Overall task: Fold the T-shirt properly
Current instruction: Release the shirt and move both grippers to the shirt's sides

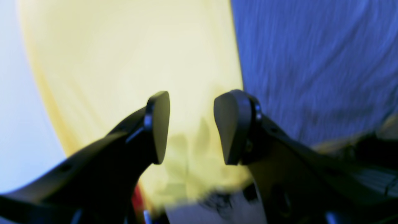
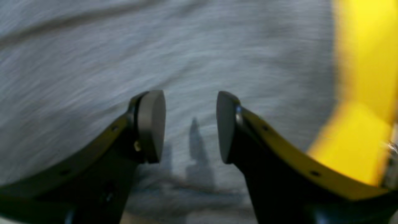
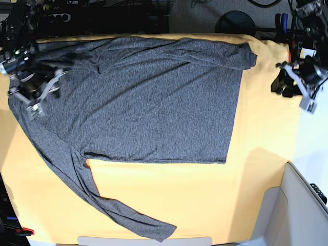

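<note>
T-shirt lies spread flat on the table, which is covered by a yellow-orange cloth; the body occupies the upper-middle of the base view, with the hem edge toward that view's right. One sleeve trails diagonally down toward the near edge of the table, and the other sleeve runs along the far edge, apparently lying partly over the body. Judgement: folding has barely begun, if at all. No clean crease is visible across the body, the near sleeve is fully extended, and every fold appears left to do: sleeves in, sides in, then body doubled. Left gripper hovers over bare cloth just beside the shirt's edge; its fingers stand apart with nothing between them. Right gripper hangs over the grey knit near the shoulder end; its fingers are likewise parted and empty, with fabric visible through the gap. Both wrist views are blurred, but neither gripper touches the surface. Count: one shirt, two sleeves, one cloth, two grippers, neither holding anything.
</note>
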